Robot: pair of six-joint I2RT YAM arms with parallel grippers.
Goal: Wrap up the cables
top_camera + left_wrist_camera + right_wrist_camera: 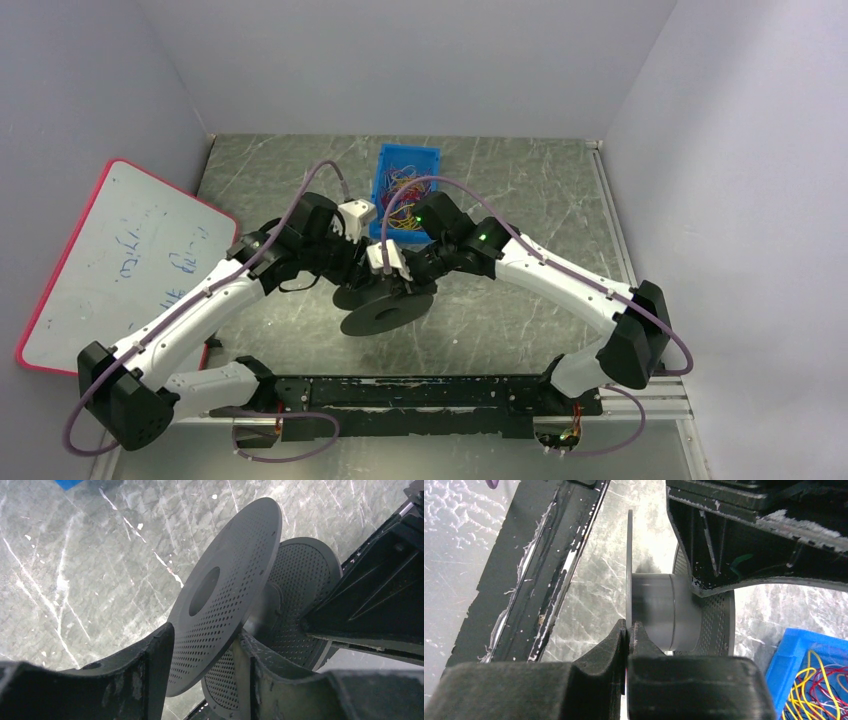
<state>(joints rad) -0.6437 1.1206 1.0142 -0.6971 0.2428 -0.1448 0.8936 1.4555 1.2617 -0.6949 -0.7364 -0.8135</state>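
Note:
A black spool [385, 305] with two perforated flanges and a grey hub [654, 610] is held tilted just above the table. My right gripper [628, 627] is shut on the rim of one thin flange; it shows in the top view [400, 285]. My left gripper [205, 655] straddles the other flange [225, 580], jaws partly open, the disc slanting between the fingers; it shows in the top view [352, 272]. The cables [405, 195], thin yellow, red and blue wires, lie tangled in a blue bin [432, 155] behind the spool, also in the right wrist view [819, 680]. No cable is on the spool.
A red-framed whiteboard [120, 260] leans at the left wall. A black rail frame [420, 390] runs along the table's near edge, also in the right wrist view [539, 565]. Grey walls close in the left, back and right.

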